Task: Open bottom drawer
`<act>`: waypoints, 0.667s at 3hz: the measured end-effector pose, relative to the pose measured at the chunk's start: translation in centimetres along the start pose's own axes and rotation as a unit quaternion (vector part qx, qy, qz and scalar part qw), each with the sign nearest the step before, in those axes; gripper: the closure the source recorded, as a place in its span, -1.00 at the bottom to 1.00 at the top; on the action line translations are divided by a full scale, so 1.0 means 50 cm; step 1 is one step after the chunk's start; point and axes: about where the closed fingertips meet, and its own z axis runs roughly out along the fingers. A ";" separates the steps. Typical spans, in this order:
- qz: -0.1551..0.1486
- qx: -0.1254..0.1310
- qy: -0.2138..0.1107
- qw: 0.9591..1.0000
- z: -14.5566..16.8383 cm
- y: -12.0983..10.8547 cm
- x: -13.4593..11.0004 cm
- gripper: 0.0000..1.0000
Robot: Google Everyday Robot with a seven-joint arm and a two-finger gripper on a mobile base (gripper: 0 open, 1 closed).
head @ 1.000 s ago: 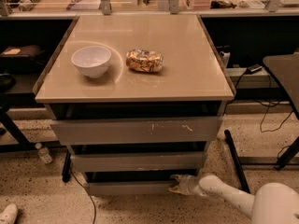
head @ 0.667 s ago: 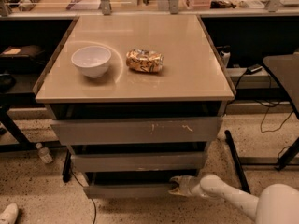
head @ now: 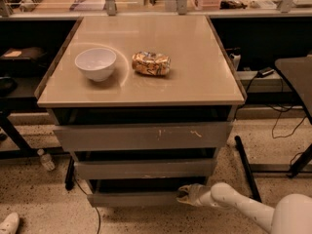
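Observation:
The bottom drawer [head: 131,199] is the slimmest of three grey drawer fronts, lowest under the beige cabinet top. A dark gap shows above its front. My gripper [head: 184,195] reaches in from the lower right on a white arm and sits at the drawer front's right end, at its top edge. Above it are the mid-width drawer front [head: 144,169] and the widest drawer front [head: 141,136] with pale scratch marks.
A white bowl [head: 95,63] and a crumpled snack bag [head: 151,63] lie on the cabinet top [head: 195,82]. A dark table leg [head: 247,167] stands right of the cabinet. A small bottle [head: 46,160] lies on the speckled floor at left. Cables trail at right.
The gripper has shifted slightly toward me at the bottom drawer's right end, and the drawer front sits a little further out toward me.

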 end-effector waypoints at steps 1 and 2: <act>0.000 0.000 0.000 1.000 0.000 0.000 0.000 0.14; 0.000 0.000 0.000 1.000 0.000 0.000 0.000 -0.33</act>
